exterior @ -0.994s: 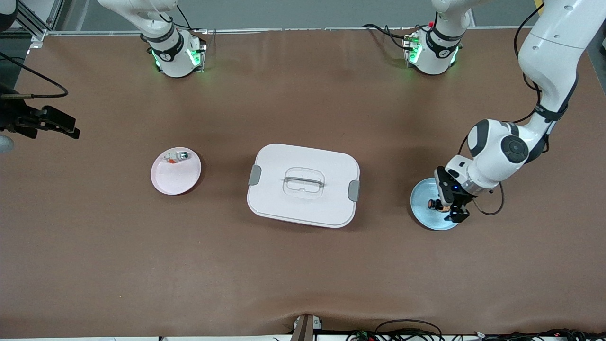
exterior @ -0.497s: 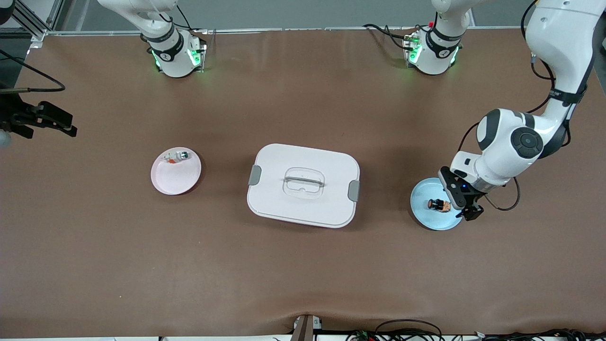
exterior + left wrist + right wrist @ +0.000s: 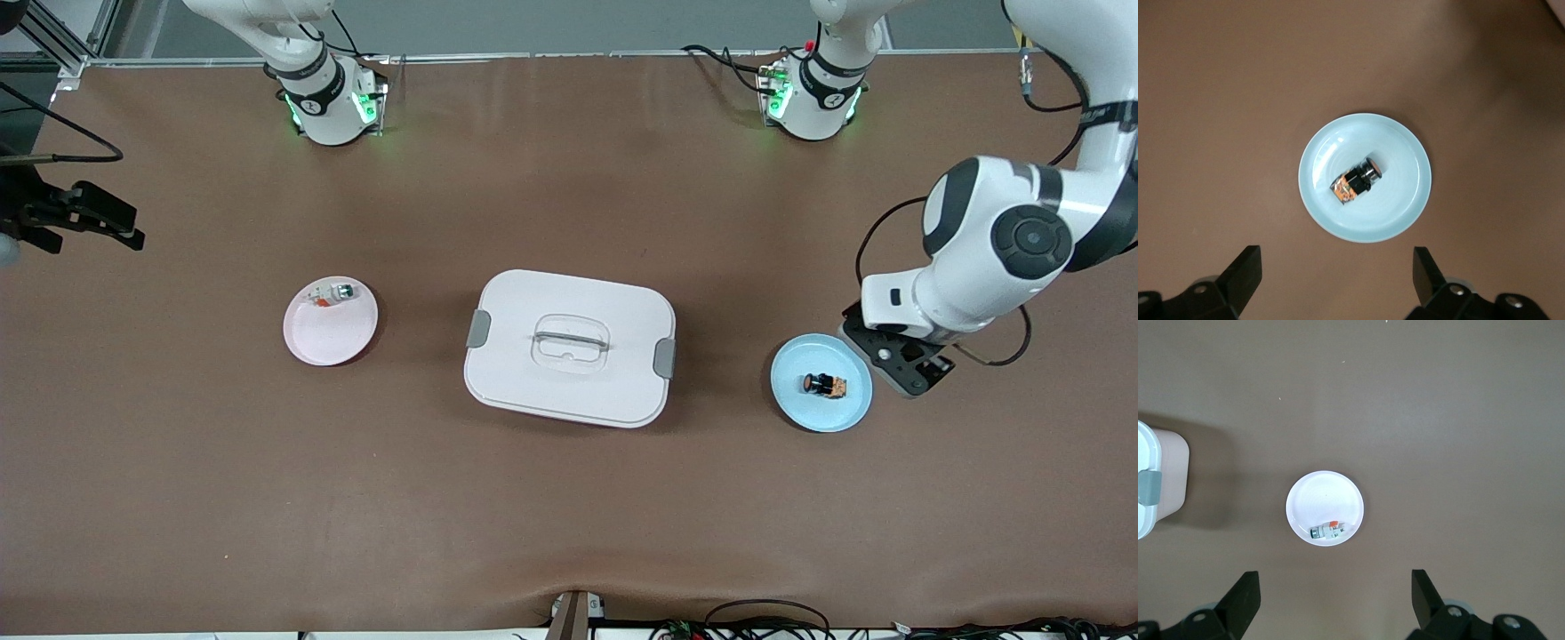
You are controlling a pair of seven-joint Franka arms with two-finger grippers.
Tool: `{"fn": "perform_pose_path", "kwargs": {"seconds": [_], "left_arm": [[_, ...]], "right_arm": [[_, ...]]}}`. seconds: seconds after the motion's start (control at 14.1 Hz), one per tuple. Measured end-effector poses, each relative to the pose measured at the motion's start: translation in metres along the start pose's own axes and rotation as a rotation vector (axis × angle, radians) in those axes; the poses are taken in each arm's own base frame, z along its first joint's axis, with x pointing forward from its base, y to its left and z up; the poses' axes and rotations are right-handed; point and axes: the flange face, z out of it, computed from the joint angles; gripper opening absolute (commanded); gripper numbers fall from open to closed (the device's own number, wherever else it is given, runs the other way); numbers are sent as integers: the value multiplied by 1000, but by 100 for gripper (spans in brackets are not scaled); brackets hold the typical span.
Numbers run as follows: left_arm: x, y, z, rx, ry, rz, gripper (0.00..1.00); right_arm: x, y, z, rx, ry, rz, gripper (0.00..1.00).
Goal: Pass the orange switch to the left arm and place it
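The orange switch (image 3: pixel 825 385) lies on its side on a light blue plate (image 3: pixel 800 404) near the left arm's end of the table. It also shows in the left wrist view (image 3: pixel 1355 183), black with orange stripes, on the plate (image 3: pixel 1405 200). My left gripper (image 3: pixel 905 373) is open and empty, raised beside the plate; in its wrist view (image 3: pixel 1336 263) the fingers stand wide apart. My right gripper (image 3: pixel 116 224) is open and empty, high over the right arm's end of the table (image 3: pixel 1335 583). The white box (image 3: pixel 569 347) stands mid-table between the two plates.
A pink plate (image 3: pixel 324 342) holds a whitish switch with a green tip (image 3: pixel 336 292), also in the right wrist view (image 3: pixel 1327 531). The box corner with a grey latch (image 3: pixel 1148 487) shows there. Cables lie at the table's near edge.
My left gripper was down at the orange switch; it has lifted off and moved toward the left arm's end. The switch stays on the blue plate. My right gripper shifted slightly.
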Motion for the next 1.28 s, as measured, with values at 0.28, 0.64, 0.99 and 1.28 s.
{"fn": "perform_pose_path", "kwargs": {"seconds": [0.28, 0.64, 0.99, 1.28], "left_arm": [[3, 3, -67, 12, -23, -311, 100], [2, 11, -100, 39, -14, -696, 100], [-11, -9, -123, 56, 11, -768, 100], [-30, -28, -137, 54, -17, -796, 100]], "right_arm": [[-1, 0, 1, 1, -4, 0, 100], [-4, 0, 4, 3, -37, 0, 100], [-5, -1, 4, 6, -44, -2, 100], [-5, -2, 4, 8, -43, -3, 100]]}}
